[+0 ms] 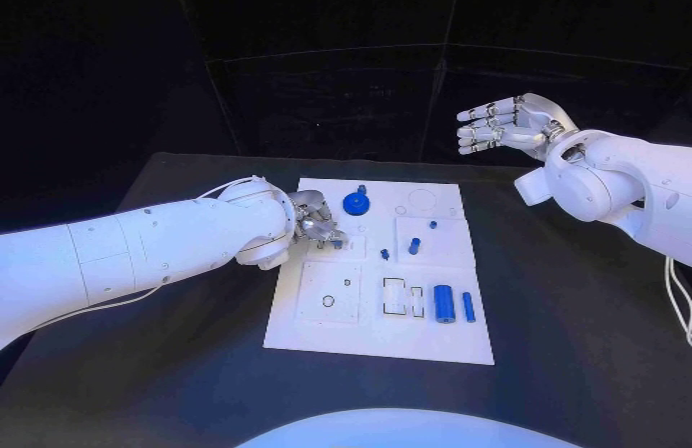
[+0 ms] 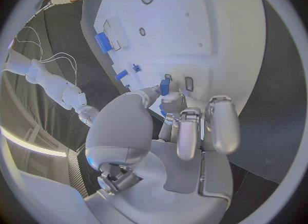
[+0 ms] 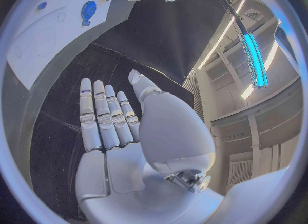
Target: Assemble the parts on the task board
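Black desk (image 1: 173, 368) bearing the white task board (image 1: 378, 343) at its centre, long side running near to far; the board lies flat upon the desk.

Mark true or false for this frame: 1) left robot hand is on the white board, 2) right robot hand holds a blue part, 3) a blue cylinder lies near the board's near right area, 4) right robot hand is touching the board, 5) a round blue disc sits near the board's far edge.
1) True. The left robot hand is down on the white board, with a small blue piece at its fingertips.
2) False. The right robot hand holds nothing; its fingers are apart.
3) True. The blue cylinder lies there beside a slimmer blue pin.
4) False. It is raised beyond the board's far right corner, apart from it.
5) True. The round blue disc sits near the far edge.
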Available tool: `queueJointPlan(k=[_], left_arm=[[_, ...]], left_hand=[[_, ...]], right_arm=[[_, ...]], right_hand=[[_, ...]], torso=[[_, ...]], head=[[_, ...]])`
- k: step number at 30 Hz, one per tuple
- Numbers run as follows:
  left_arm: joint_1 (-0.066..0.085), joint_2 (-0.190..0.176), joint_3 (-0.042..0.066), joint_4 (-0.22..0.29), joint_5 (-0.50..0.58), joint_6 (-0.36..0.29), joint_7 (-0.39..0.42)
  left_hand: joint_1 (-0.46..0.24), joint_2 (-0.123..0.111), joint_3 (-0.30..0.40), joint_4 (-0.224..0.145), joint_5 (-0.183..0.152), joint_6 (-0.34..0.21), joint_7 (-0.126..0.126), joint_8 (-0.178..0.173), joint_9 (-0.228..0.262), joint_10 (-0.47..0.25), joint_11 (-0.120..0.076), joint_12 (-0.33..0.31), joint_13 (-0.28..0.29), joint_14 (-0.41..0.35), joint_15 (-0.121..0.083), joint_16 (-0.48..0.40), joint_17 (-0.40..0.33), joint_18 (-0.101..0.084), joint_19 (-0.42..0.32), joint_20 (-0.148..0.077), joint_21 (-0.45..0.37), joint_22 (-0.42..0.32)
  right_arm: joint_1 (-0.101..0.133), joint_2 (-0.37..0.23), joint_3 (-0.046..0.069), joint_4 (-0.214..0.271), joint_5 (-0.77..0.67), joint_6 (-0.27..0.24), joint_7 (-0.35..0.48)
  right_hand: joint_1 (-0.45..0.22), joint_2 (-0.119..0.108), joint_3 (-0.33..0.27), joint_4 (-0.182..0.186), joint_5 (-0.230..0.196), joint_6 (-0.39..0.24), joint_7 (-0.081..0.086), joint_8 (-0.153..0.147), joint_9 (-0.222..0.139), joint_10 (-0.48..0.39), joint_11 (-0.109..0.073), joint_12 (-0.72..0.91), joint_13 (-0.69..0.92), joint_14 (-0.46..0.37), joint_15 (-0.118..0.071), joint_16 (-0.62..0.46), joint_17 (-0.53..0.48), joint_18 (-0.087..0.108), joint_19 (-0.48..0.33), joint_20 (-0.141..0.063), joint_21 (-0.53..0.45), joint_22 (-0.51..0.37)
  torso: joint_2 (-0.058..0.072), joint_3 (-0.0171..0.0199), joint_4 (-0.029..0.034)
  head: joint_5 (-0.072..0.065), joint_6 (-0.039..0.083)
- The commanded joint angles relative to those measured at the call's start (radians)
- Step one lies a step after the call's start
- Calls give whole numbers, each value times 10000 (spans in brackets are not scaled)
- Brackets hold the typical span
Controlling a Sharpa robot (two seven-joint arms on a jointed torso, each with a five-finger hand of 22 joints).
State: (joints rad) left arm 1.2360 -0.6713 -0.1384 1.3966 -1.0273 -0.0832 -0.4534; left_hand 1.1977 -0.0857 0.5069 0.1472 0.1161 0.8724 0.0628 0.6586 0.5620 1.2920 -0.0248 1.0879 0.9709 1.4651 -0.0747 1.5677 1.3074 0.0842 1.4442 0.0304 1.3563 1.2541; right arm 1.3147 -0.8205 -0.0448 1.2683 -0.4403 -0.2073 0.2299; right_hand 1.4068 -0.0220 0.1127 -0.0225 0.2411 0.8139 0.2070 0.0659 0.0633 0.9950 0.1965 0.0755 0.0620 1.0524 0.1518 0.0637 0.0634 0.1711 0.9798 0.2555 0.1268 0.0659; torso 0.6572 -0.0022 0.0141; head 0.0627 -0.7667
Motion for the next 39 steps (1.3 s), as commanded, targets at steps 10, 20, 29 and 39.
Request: queueJointPlan(k=[10,20,29,39], left_arm=[[7,40,2,2,-191,653,-235],[7,53,2,30,-193,839,-280],[7,52,2,42,-193,824,-282],[10,178,3,-62,-190,986,-324]], left_hand=[[102,19,1811,-1763,68,14,-78,49,17,56,31,16,-9,1052,-77,16,2614,-161,35,-23,63,12],[100,17,1815,-1765,67,14,-78,50,18,56,31,15,-10,1052,-76,17,2614,-161,35,-23,62,11],[95,8,1831,-1774,67,16,-78,53,24,59,32,15,-12,1053,-75,19,2617,-161,35,-22,63,13],[38,-34,1905,-1797,110,39,-79,78,56,102,32,51,21,1057,-71,31,2634,-161,34,-21,57,12]], right_arm=[[20,30,8,-1,-79,111,75],[20,36,8,-6,-81,120,80],[20,43,8,-21,-81,124,83],[20,71,8,-38,-81,137,86]], right_hand=[[11,122,9,-60,40,-43,428,-24,-7,-96,-6,-31,1,-58,11,-22,-16,120,61,1,-44,-10],[11,122,9,-60,40,-43,428,-24,-7,-96,-6,-31,1,-58,11,-22,-16,120,61,1,-44,-10],[11,122,9,-60,40,-43,428,-24,-7,-96,-6,-31,1,-58,11,-22,-16,120,61,1,-44,-10],[-3,155,10,-77,63,-50,432,-22,-7,-105,-4,-28,1,-65,13,-20,-16,120,78,2,-79,-10]], torso=[[-8,-5,1],[-6,-6,-1],[-1,-9,3],[-4,-4,1]], head=[[18,7],[12,-10],[6,-15],[11,-43]])
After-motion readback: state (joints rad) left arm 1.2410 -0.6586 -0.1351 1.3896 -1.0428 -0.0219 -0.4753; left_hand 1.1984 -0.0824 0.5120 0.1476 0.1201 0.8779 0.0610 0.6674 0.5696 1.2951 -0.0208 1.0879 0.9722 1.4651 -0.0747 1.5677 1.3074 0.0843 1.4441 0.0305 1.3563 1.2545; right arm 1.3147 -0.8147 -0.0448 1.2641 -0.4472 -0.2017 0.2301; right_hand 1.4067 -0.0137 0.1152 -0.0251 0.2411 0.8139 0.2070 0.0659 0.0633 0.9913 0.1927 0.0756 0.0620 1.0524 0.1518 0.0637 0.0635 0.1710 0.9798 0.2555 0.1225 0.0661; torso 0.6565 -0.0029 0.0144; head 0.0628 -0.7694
